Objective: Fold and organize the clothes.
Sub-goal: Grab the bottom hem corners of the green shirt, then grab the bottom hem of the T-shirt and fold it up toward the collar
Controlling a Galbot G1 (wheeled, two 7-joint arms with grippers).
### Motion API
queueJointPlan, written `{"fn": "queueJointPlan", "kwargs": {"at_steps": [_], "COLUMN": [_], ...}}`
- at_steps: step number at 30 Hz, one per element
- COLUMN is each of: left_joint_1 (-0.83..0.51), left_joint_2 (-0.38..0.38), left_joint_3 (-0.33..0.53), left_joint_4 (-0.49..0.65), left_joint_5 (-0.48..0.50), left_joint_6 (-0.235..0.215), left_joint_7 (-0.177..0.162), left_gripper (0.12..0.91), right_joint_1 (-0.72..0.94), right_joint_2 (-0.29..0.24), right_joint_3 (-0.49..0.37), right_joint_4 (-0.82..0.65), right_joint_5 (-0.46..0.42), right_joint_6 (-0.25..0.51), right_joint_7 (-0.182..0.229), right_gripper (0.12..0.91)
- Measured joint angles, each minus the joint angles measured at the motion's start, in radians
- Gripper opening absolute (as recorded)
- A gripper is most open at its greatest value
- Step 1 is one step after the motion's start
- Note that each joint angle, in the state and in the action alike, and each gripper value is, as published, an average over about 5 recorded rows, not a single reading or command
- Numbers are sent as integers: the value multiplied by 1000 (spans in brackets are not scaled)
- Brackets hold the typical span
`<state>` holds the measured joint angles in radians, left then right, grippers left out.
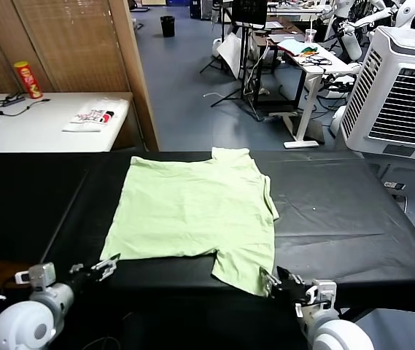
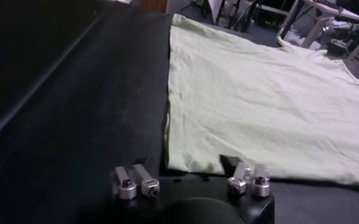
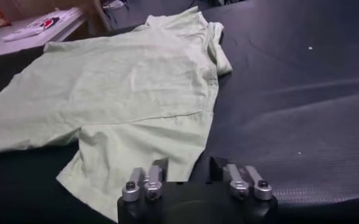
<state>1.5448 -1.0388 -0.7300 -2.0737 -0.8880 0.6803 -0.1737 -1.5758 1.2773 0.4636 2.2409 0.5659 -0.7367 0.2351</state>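
Observation:
The clothes are one pale green short-sleeved shirt (image 1: pixel 192 211), spread flat on the black table (image 1: pixel 338 211). My left gripper (image 1: pixel 109 266) sits low at the shirt's near left corner. In the left wrist view that gripper (image 2: pixel 188 164) has its jaws apart, and the hem of the shirt (image 2: pixel 258 97) lies just beyond them. My right gripper (image 1: pixel 271 279) is at the near sleeve's corner. In the right wrist view it (image 3: pixel 188 165) is not yet shut, and the sleeve edge of the shirt (image 3: pixel 124 91) runs in between its fingers.
A white side table at the back left carries a white packaged item (image 1: pixel 94 115) and a red can (image 1: pixel 28 79). A large air cooler (image 1: pixel 404 87) stands at the back right. Both grippers hang at the table's front edge.

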Motion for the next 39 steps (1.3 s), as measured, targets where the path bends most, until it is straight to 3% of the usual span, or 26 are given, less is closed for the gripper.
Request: {"fn": "queueJointPlan", "kwargs": {"at_steps": [3,6,14,20,23,29,39], "left_joint_1": [0,6,60,140,150,80,-87], "left_joint_2": [1,1,6,5,-5,-32,-46], "left_joint_3": [0,0,-34,-87,-95,-67,30], "left_joint_4": [-4,-12,-68,-136,-157,-147,-57], "left_joint_5": [0,2,0,-7,1,29,98], "left_joint_6": [-1,-1,0,-23,-55,-86,-112], "left_joint_7": [-3,-9,-21,-19,-19,-20,-23], "left_gripper": [207,131,127,127,127,127,127], "right_joint_1": [-18,-43,-138,-126,-92,8,232], "right_joint_2": [0,-1,-1,-13,-31,-76,-123], "right_joint_3": [10,25,66,89,92,64,-15], "right_joint_4": [25,59,159,152,121,17,-161], "right_joint_5": [-2,-1,-6,-33,-66,-119,-122], "right_joint_6": [0,0,0,6,52,168,210], "right_joint_7": [17,26,18,-53,-95,-168,-195], "right_gripper": [121,121,121,121,121,121,121]}}
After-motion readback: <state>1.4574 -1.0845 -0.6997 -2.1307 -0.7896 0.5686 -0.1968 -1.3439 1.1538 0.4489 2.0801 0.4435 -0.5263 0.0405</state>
